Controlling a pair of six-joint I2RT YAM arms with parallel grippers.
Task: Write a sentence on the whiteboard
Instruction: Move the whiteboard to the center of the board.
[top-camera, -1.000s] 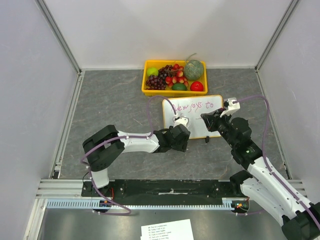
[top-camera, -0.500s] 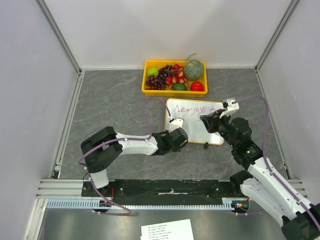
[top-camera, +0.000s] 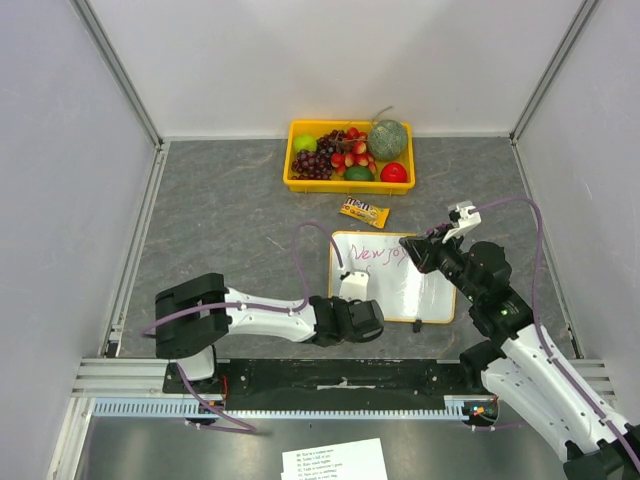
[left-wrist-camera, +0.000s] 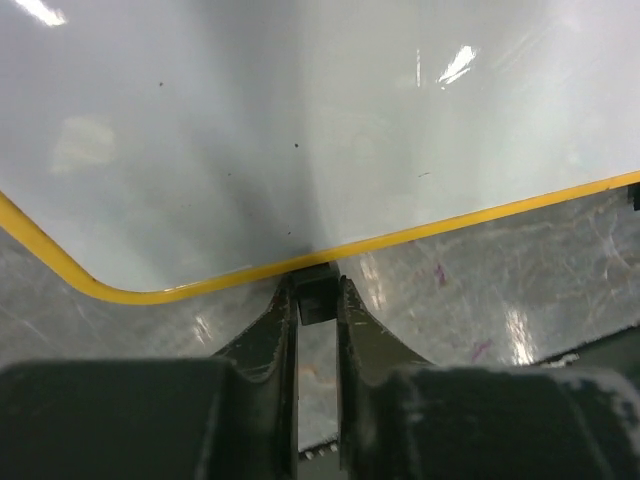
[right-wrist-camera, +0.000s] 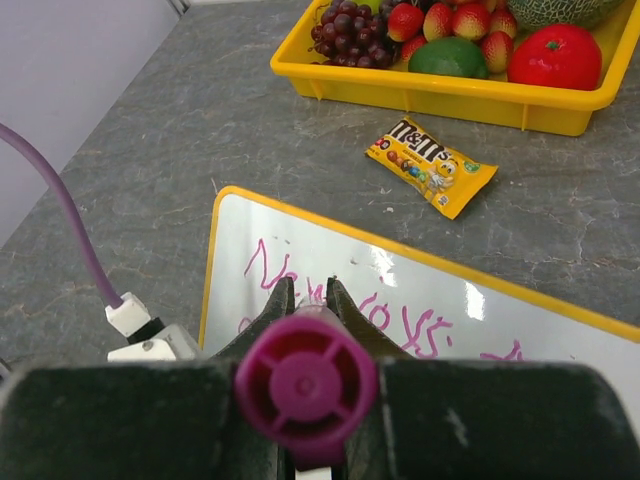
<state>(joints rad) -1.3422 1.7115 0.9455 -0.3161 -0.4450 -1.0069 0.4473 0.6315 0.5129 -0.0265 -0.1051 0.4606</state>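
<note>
We log: L gripper clamped on black clip foot at near edge of whiteboard. Board lies flat mid-table, long axis approx. left-right. Sentence in pink along far edge, unfinished in our judgement. R gripper clenched on purple marker, over board's far-right part, so the nearer arm to the blank area.

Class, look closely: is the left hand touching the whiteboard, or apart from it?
Touching. The left wrist view shows the left hand closed on the black clip foot at the yellow edge of the whiteboard, with no gap.
</note>
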